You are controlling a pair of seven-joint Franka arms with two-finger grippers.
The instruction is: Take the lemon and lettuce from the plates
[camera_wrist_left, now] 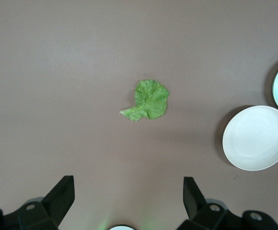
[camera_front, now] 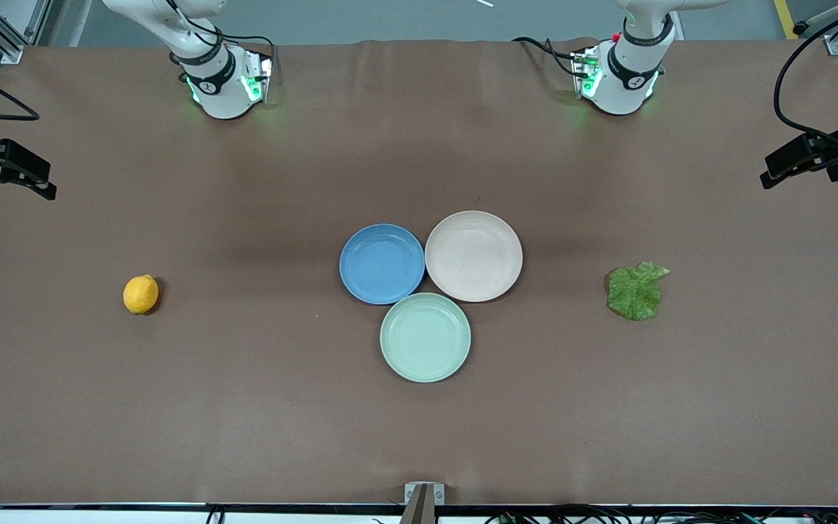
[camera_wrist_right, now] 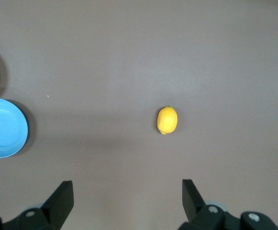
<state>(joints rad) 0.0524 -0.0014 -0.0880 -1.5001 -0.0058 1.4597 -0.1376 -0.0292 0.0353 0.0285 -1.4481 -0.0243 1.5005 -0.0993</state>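
Observation:
The lemon (camera_front: pixel 141 294) lies on the bare table toward the right arm's end, not on a plate. The lettuce (camera_front: pixel 636 292) lies flat on the table toward the left arm's end. The blue plate (camera_front: pixel 382 263) and the beige plate (camera_front: pixel 473 255) sit side by side mid-table, both empty. My left gripper (camera_wrist_left: pixel 127 190) is open and empty, high over the table, with the lettuce (camera_wrist_left: pixel 148 100) and beige plate (camera_wrist_left: pixel 256 138) below. My right gripper (camera_wrist_right: pixel 127 191) is open and empty, high over the table, with the lemon (camera_wrist_right: pixel 167 120) and blue plate (camera_wrist_right: pixel 5 128) below. Both grippers show in the front view.
A pale mint-green plate (camera_front: pixel 425 337), empty, touches the two plates and lies nearer the front camera. My black grippers hang at the table's two ends (camera_front: pixel 4 171) (camera_front: pixel 819 156). The arm bases (camera_front: pixel 222 80) (camera_front: pixel 619 73) stand farthest from the front camera.

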